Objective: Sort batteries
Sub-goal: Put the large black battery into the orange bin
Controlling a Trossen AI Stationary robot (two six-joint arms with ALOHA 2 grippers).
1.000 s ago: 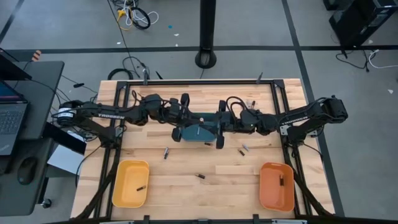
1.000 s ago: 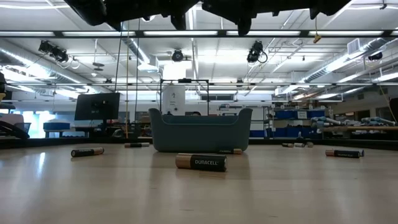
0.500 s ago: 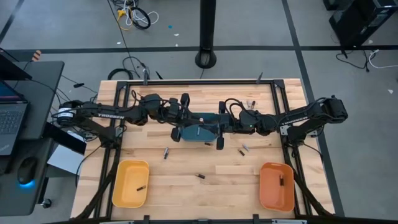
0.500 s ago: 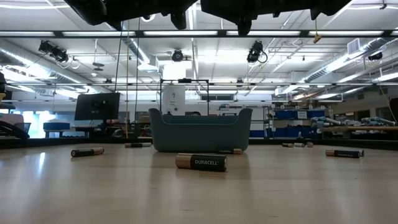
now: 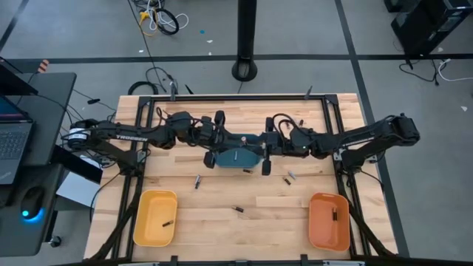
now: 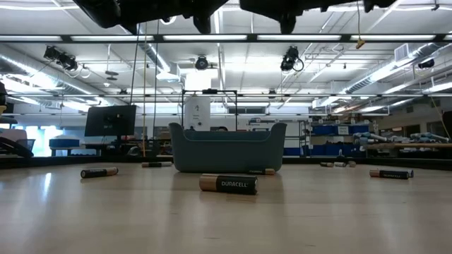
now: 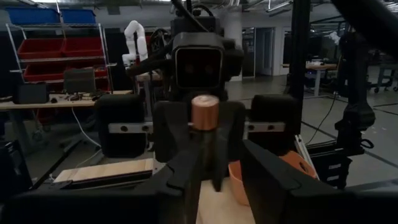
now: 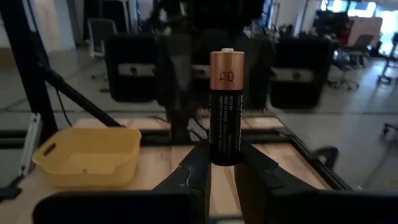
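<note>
Battery (image 8: 226, 109) upright in right gripper (image 8: 222, 163), lower end visible between jaws

Desk (image 5: 222, 222): pale blond wood planks, black frame. Left tray (image 5: 155, 218): yellow. Right tray (image 5: 329, 222): orange. Centre bin (image 6: 227, 148): slate blue-grey. Batteries: black bodies with copper ends (nearest one (image 6: 228, 184) carries white lettering). Held battery (image 8: 227, 107): copper top, black body. Both arms and claws: black.

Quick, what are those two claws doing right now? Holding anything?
Left gripper: open, its fingers apart on either side of the battery, not gripping it.
Right gripper: closed on that battery, holding it upright.
</note>
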